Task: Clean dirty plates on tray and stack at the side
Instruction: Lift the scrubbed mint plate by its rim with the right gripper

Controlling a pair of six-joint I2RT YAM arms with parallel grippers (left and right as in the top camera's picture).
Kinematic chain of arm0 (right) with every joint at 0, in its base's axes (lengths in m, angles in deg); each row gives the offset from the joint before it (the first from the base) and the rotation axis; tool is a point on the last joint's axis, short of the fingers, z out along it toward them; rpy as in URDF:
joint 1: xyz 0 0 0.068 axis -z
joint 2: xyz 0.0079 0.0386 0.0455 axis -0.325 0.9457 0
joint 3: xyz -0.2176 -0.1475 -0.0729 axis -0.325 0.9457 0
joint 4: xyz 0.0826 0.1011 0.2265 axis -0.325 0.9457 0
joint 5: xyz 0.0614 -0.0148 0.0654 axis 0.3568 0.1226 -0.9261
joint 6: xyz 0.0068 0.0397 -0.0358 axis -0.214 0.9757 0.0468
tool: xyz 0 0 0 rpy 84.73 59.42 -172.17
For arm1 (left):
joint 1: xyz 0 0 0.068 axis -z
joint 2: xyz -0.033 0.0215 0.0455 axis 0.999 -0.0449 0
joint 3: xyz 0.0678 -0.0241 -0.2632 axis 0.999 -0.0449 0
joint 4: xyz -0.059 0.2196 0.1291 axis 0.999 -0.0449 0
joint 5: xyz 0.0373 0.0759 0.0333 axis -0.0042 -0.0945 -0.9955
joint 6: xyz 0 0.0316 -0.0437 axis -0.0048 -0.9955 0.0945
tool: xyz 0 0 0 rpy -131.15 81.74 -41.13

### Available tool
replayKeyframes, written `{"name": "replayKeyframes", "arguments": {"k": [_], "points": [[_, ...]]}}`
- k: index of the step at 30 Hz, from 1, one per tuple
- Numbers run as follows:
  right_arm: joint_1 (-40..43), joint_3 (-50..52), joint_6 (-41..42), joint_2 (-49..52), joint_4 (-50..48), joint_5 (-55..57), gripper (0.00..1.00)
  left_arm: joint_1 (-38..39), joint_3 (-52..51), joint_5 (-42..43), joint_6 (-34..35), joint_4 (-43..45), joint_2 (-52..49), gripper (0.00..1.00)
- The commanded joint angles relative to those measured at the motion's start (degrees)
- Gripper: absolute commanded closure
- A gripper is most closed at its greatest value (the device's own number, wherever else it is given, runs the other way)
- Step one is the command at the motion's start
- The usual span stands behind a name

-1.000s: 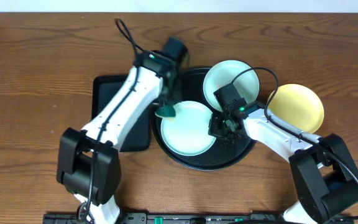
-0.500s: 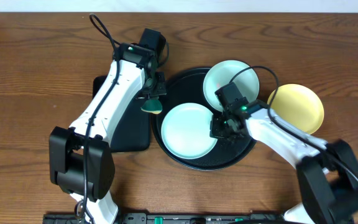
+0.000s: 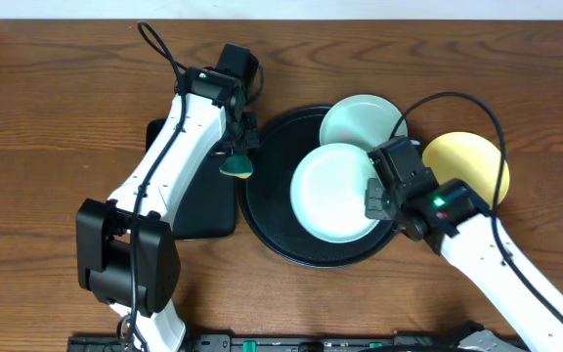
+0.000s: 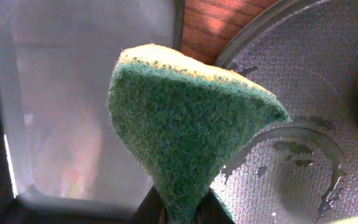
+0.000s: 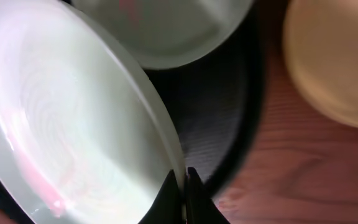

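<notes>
Right gripper (image 5: 180, 184) is clamped on the rim of a mint plate (image 3: 332, 193) at the plate's 3 o'clock, over the tray (image 3: 267, 233) right of centre. Second mint plate (image 3: 358, 119) sits at tray's 1 o'clock, yellow plate (image 3: 469, 168) off-tray at 3. Left gripper (image 4: 178, 210) pinches the sponge (image 3: 235, 167) at tray's 9. Risk: the thin rim pinch slips on gloss and the plate clips its neighbour. Pink streak on plate: residue or glare, unclear.

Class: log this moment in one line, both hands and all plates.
left hand: shut on sponge | right hand: shut on mint plate rim | other mint plate: tray edge | yellow plate: off tray
</notes>
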Motion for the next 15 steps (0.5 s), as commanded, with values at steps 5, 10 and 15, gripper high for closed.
{"name": "replayKeyframes", "arguments": {"k": [5,10,15], "points": [[-4.17,-4.33,-4.92,-2.58,2.91,15.41,0.99,-0.37,0.96,-0.7,-0.79,-0.26,-0.39,0.92],[-9.49,-6.16,-8.63,-2.58,3.37,26.73,0.99,-0.37,0.96,-0.7,-0.79,-0.26,-0.39,0.92],[-17.22,-6.34,-9.81,-2.58,3.43,41.44,0.99,-0.37,0.96,-0.7,-0.79,-0.26,-0.39,0.93]]}}
